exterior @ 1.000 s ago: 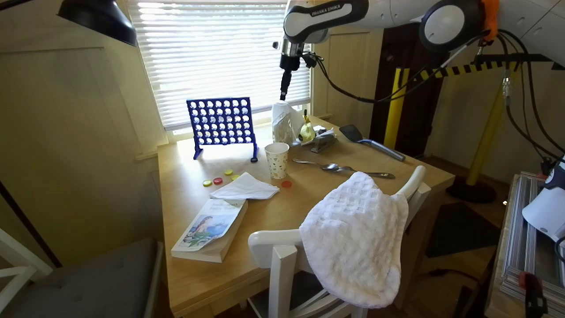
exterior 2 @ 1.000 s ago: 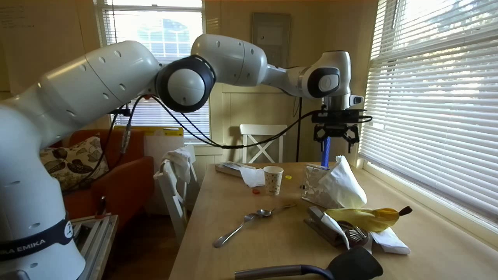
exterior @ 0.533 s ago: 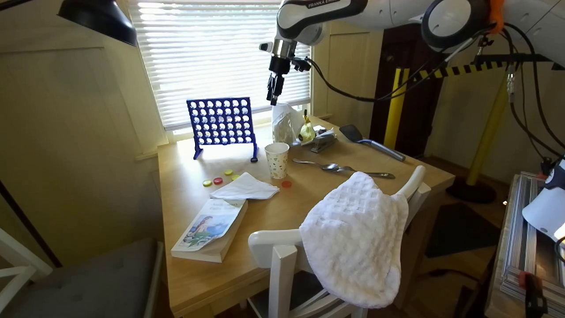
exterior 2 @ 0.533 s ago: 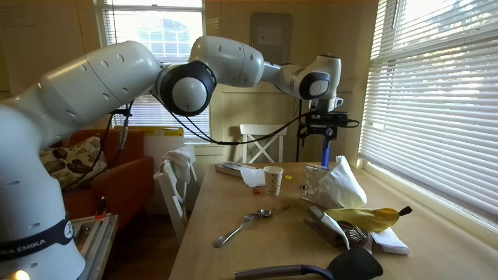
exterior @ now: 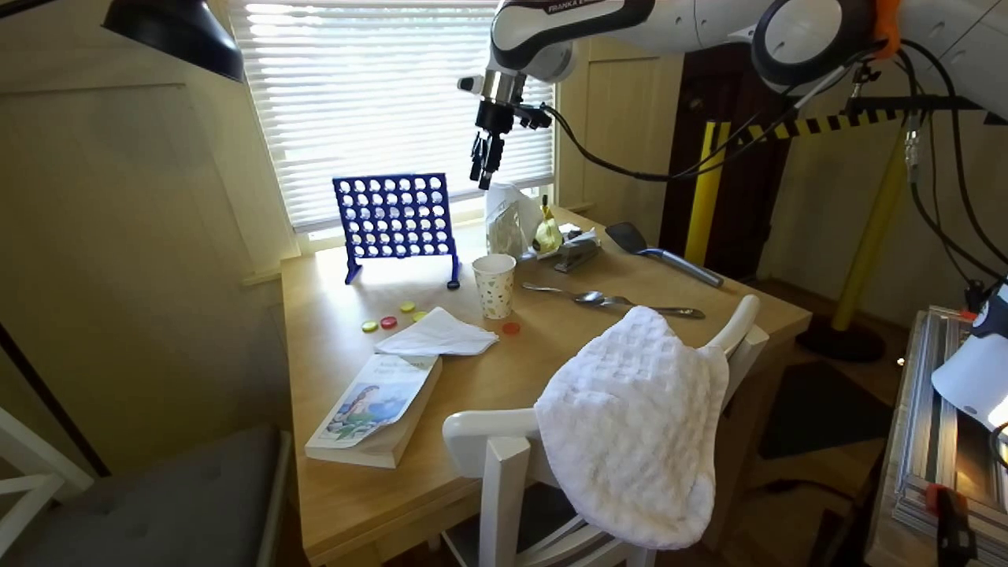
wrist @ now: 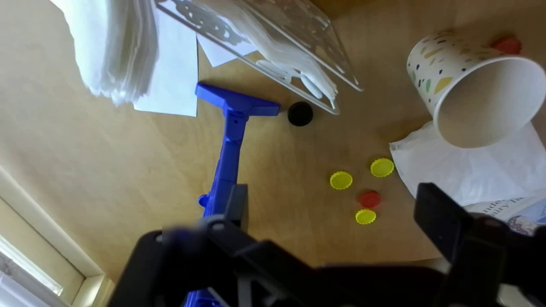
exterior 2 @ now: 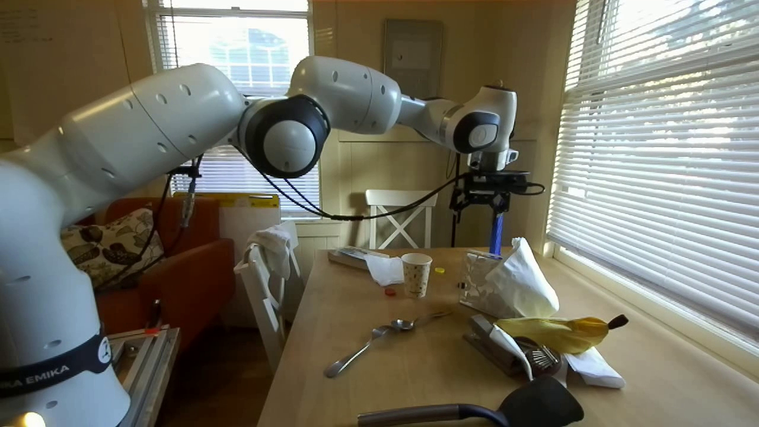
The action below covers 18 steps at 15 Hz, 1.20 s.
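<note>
My gripper [wrist: 337, 209] is open and empty, its fingers wide apart above the table. In both exterior views the gripper [exterior: 482, 177] [exterior 2: 476, 214] hangs in the air near the blue upright grid board [exterior: 394, 216] and the napkin holder [exterior: 504, 228]. In the wrist view the board [wrist: 230, 157] runs beneath the left finger. Between the fingers, below on the table, lie a red disc [wrist: 370, 199] and yellow discs [wrist: 341, 180]. A black disc [wrist: 300, 114] lies by the board's foot. The gripper touches nothing that I can see.
A patterned paper cup [exterior: 494, 287] stands by a white napkin [exterior: 437, 335] and a book [exterior: 374, 409]. A fork and spoon [exterior 2: 388, 329], a stapler [exterior 2: 492, 347], a yellow banana-shaped item [exterior 2: 557, 333] and a spatula [exterior 2: 539, 409] lie on the table. A chair with a white towel [exterior: 638, 425] stands at the edge.
The gripper has turned about its axis and shifted from above the napkin holder toward the blue board, at the same height. It stays open. The objects on the table have not moved.
</note>
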{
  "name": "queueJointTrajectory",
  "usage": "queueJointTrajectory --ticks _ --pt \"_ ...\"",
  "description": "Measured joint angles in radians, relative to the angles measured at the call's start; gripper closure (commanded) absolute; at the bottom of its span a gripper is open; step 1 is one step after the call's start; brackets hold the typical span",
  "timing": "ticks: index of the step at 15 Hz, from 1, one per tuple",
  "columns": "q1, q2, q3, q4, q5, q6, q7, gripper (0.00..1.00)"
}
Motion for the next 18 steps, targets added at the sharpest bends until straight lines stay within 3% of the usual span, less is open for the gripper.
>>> queueJointTrajectory --ticks 11,12,13,15,18 --pt "0.023 0.110 -0.005 0.112 -0.011 0.302 -0.033 0.00" --pt "0.021 0.122 0.012 0.126 -0.003 0.305 -0.048 0.03" --pt "0.018 0.133 0.031 0.136 0.006 0.306 -0.068 0.26" --pt "0.011 0.148 0.070 0.149 0.026 0.308 -0.103 0.30" --pt "0.002 0.163 0.107 0.163 0.039 0.320 -0.120 0.53"
